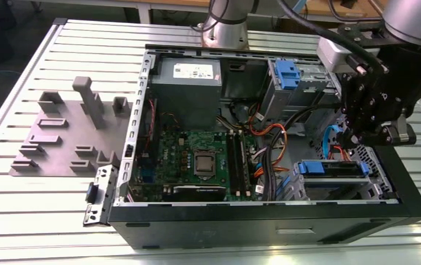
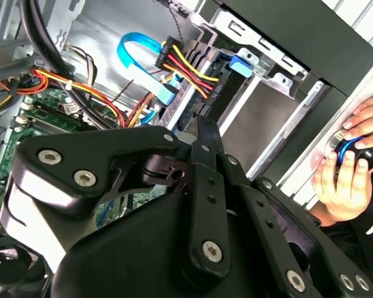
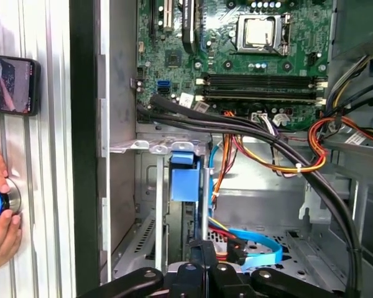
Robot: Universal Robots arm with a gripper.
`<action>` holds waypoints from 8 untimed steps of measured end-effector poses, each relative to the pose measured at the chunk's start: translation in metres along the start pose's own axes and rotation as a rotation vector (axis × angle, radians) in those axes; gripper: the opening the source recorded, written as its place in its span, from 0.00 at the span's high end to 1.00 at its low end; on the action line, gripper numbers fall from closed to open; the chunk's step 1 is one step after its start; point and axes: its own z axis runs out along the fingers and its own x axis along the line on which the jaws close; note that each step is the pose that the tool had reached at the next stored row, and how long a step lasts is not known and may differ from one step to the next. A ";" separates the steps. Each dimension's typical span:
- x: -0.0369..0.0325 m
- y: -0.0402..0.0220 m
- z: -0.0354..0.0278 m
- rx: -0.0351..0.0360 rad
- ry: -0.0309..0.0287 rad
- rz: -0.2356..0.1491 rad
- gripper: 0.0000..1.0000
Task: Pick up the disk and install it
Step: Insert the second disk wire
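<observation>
I operate one arm over an open black desktop computer case (image 1: 269, 226) lying on a ribbed metal surface (image 1: 41, 66). The landmark for all positions is the green motherboard (image 1: 195, 160) inside that case.

1. End effector (image 1: 362, 138): the black linkage assembly hangs inside the case, above the drive bay corner, on the exterior view's right of the motherboard. It is clenched; the fingers are visible in both wrist views.

2. Disk (image 1: 333, 169): the flat drive in its blue plastic carrier bracket sits in the drive bay, on the exterior view's right of the motherboard, just below the end effector. In the first wrist view the blue bracket tab (image 3: 184, 177) stands in the metal bay, beside the orange and yellow cable bundle (image 3: 280, 158).

3. A flat blue data cable (image 2: 140, 53) loops near the bay.

4. A person's hand (image 2: 348, 164) rests on a round blue control outside the case wall.
</observation>
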 end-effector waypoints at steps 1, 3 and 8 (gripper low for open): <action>-0.0013 0.0000 -0.0002 -0.0034 0.0001 0.000 0.89; -0.0041 -0.0001 -0.0003 -0.0077 0.0000 0.000 0.89; -0.0122 -0.0011 -0.0009 -0.0142 -0.0001 -0.001 0.89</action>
